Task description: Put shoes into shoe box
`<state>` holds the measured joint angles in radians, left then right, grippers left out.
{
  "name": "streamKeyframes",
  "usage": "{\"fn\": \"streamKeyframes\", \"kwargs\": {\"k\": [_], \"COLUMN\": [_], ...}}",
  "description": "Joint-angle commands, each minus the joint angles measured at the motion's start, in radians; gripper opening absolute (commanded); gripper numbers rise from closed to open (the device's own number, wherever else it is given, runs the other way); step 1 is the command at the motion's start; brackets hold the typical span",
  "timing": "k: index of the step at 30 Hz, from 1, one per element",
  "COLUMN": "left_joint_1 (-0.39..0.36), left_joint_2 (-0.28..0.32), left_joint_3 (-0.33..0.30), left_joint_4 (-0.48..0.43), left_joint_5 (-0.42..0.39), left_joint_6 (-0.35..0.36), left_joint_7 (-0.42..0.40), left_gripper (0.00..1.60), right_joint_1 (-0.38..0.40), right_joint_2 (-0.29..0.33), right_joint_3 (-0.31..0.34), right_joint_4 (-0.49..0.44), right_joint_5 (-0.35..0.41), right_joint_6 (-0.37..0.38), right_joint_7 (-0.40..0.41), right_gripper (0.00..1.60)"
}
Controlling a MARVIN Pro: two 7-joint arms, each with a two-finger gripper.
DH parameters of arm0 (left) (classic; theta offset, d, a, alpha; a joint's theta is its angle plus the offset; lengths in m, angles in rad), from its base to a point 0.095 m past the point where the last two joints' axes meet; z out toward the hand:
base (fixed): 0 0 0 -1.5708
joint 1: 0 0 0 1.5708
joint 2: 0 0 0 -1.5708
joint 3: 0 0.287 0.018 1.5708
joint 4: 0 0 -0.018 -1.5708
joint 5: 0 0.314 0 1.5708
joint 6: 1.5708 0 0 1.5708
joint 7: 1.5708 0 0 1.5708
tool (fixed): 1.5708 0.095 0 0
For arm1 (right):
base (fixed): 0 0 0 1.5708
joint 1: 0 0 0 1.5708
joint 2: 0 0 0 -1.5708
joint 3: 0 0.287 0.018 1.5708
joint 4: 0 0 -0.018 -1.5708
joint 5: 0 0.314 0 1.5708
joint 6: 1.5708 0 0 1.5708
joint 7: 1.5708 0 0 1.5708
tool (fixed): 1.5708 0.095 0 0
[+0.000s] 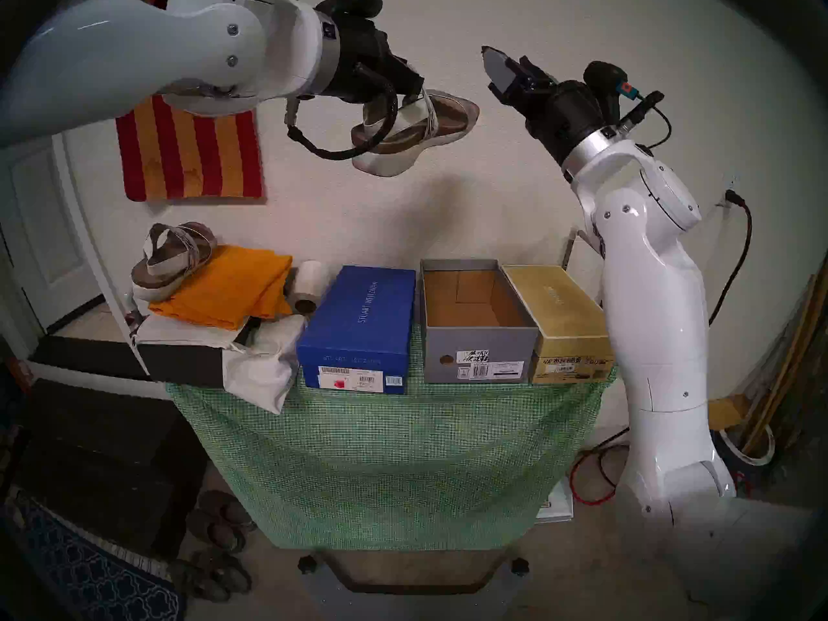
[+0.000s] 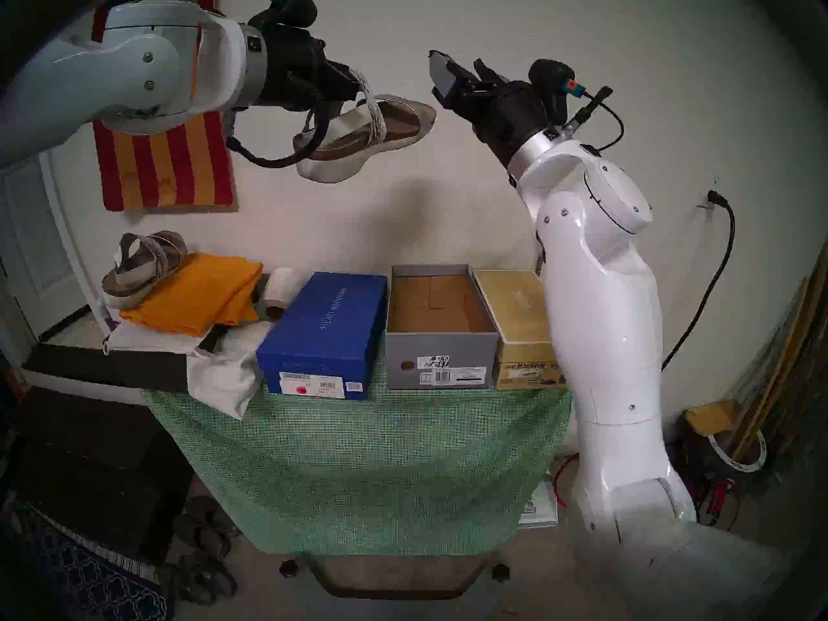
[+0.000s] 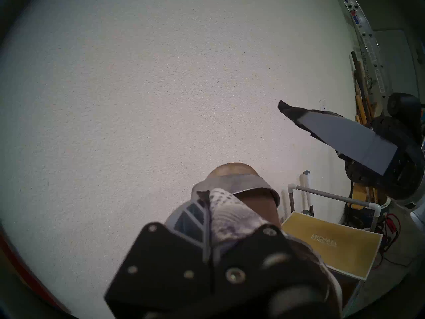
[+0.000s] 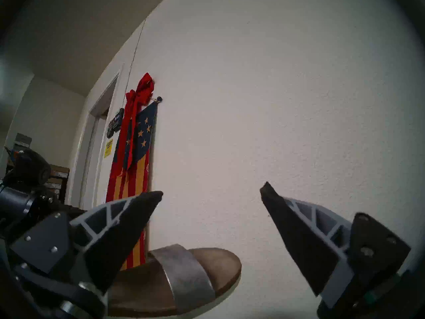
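One beige sandal [image 1: 421, 131] [image 2: 372, 136] hangs high in the air, above the gap between the blue box and the grey shoe box [image 1: 479, 355] [image 2: 441, 346]. My left gripper [image 1: 419, 93] [image 3: 205, 194] is shut on its snakeskin strap [image 3: 236, 210]. The shoe box stands open on the table, brown cardboard inside and nothing in it. The other sandal [image 1: 174, 261] [image 2: 143, 266] lies tilted on an orange cloth at the far left. My right gripper [image 1: 504, 55] [image 4: 212, 189] is raised just right of the held sandal's toe [image 4: 184, 277], open with nothing between its fingers.
A closed blue box [image 1: 358, 320] stands left of the shoe box, and a closed gold box [image 1: 555, 302] touches its right side. An orange cloth [image 1: 233, 288], a white roll [image 1: 311, 277] and white bags crowd the left. Green mesh [image 1: 381, 450] drapes the table. Slippers [image 1: 219, 521] lie on the floor.
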<state>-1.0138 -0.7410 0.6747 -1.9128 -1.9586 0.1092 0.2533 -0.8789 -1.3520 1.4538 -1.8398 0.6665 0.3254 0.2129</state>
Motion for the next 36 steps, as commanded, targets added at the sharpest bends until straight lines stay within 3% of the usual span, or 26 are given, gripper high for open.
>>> {"fn": "streamKeyframes", "kwargs": {"k": [1,3,5,7,9,10,11,13,19,23,28,36], "left_joint_1": [-0.005,-0.005,-0.005,-0.005,-0.006,-0.006,-0.006,-0.006,-0.006,-0.006,-0.006,-0.006], "left_joint_2": [0.004,0.004,0.004,0.003,0.003,0.003,0.003,0.003,0.003,0.003,0.003,0.003], "left_joint_3": [-0.006,-0.006,-0.006,-0.005,-0.005,-0.005,-0.005,-0.005,-0.005,-0.005,-0.005,-0.005], "left_joint_4": [0.003,0.003,0.003,0.003,0.003,0.003,0.003,0.003,0.003,0.003,0.003,0.003], "left_joint_5": [0.004,0.004,0.004,0.003,0.003,0.003,0.003,0.003,0.003,0.003,0.003,0.004], "left_joint_6": [-0.008,-0.008,-0.008,-0.007,-0.006,-0.006,-0.006,-0.007,-0.008,-0.008,-0.009,-0.009], "left_joint_7": [-0.001,-0.001,-0.001,-0.001,-0.001,-0.001,-0.001,-0.001,-0.001,-0.002,-0.002,-0.002], "left_gripper": [0.0,0.0,0.0,0.0,0.0,0.0,0.0,0.0,0.0,0.0,0.0,0.0], "right_joint_1": [0.057,0.058,0.108,0.13,0.139,0.151,0.151,0.175,0.228,0.239,0.228,0.176], "right_joint_2": [-0.007,-0.008,0.038,0.093,0.112,0.119,0.115,0.131,0.186,0.21,0.243,0.295], "right_joint_3": [-0.007,-0.006,-0.025,-0.079,-0.112,-0.121,-0.133,-0.141,-0.184,-0.173,-0.144,-0.104], "right_joint_4": [0.02,0.021,0.052,0.067,0.057,0.052,0.058,0.055,0.058,0.041,0.019,-0.013], "right_joint_5": [-0.001,-0.002,0.008,-0.042,-0.038,-0.035,-0.024,-0.02,0.026,0.029,0.053,0.07], "right_joint_6": [-0.012,-0.013,0.091,0.092,0.123,0.176,0.144,0.208,0.303,0.385,0.434,0.428], "right_joint_7": [0.016,0.018,0.046,0.108,0.124,0.149,0.155,0.185,0.258,0.286,0.334,0.404], "right_gripper": [1.6,1.6,1.6,1.6,1.6,1.6,1.6,1.6,1.6,1.6,1.6,1.6]}}
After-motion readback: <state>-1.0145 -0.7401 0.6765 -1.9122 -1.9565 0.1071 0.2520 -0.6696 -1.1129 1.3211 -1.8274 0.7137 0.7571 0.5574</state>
